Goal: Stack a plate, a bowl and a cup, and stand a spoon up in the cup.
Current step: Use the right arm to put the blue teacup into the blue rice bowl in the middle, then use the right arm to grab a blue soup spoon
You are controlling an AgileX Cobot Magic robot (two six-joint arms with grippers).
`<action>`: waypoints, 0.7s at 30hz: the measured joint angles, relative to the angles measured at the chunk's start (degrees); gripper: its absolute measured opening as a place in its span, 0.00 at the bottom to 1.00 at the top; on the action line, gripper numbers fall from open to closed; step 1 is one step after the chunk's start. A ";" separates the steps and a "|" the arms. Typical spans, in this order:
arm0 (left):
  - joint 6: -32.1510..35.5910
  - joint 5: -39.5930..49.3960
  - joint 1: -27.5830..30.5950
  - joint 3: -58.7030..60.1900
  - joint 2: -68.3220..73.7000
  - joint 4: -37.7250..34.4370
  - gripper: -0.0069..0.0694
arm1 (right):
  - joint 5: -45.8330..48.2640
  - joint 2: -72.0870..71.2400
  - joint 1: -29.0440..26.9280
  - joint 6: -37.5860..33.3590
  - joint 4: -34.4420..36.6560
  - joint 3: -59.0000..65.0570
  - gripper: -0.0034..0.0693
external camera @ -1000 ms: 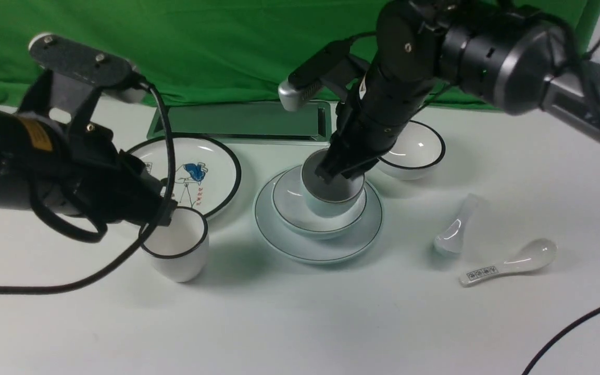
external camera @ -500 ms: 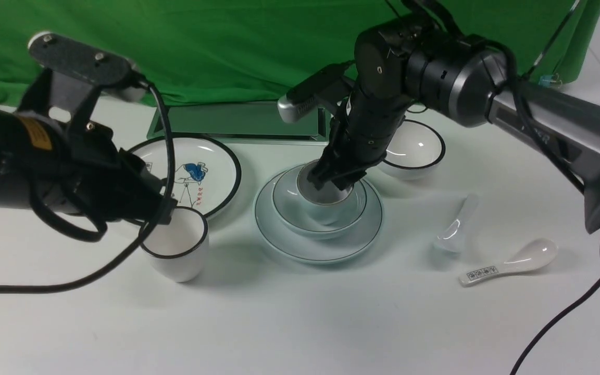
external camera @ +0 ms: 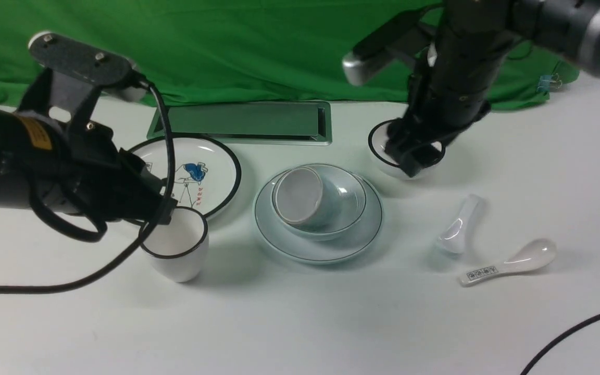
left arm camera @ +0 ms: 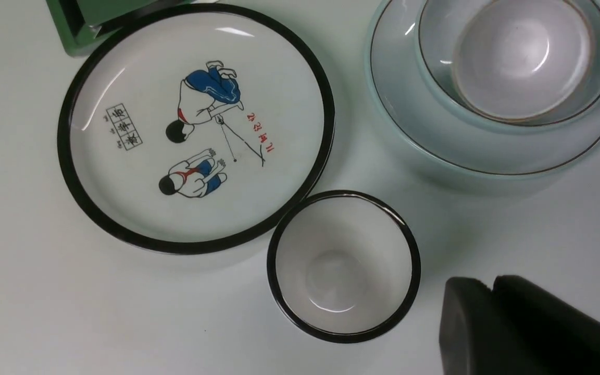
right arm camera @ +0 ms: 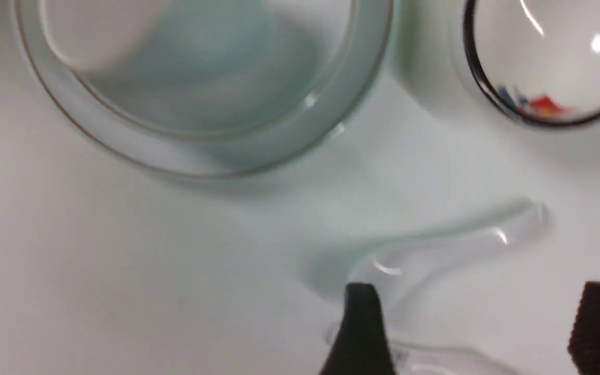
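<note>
- Pale blue-green ceramic marks the cup (external camera: 300, 197), which is seen tipped over inside the bowl (external camera: 349, 194). Its mouth is turned toward the robot's left and the camera, so it is not upright.
- The bowl is seated on the plate (external camera: 326, 256) near the middle of the counter (external camera: 300, 323), so that part of the stack can be judged done.
- The spoon (external camera: 456, 229) is left lying on the counter to the right of the plate and apart from it. The printed white spoon (external camera: 508, 263) lies just beside it.
- The right pincer (external camera: 415, 159) is held empty with its jaws spread wide, over the black-rimmed white bowl (right arm camera: 555, 62) in the front view. In its wrist view the spoon is framed close to its tips.
- The left pincer (left arm camera: 491, 297) is closed on nothing, beside the white cup (external camera: 175, 250).
- The leaning cup is judged the main risk. A spoon stood in it could slide out, or the cup could be rolled further and knocked against the bowl's wall. It probably needs to be righted first.
- The wrong spoon could be taken, since the two lie so near each other.
- The glossy, curved handle could slip or twist if it is pinched off-centre.
- The white bowl could be clipped if the right arm is lowered where it hangs.
</note>
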 joint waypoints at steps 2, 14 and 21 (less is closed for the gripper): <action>0.00 0.00 0.00 0.00 0.00 0.00 0.08 | -1.11 -0.78 -2.61 1.69 -0.07 2.68 0.78; 0.17 -0.87 0.00 0.00 0.00 0.00 0.08 | -20.51 7.91 -14.47 15.27 5.03 10.85 0.78; 0.17 -0.87 0.00 0.00 0.00 0.00 0.08 | -24.50 14.40 -14.47 18.86 5.60 10.85 0.78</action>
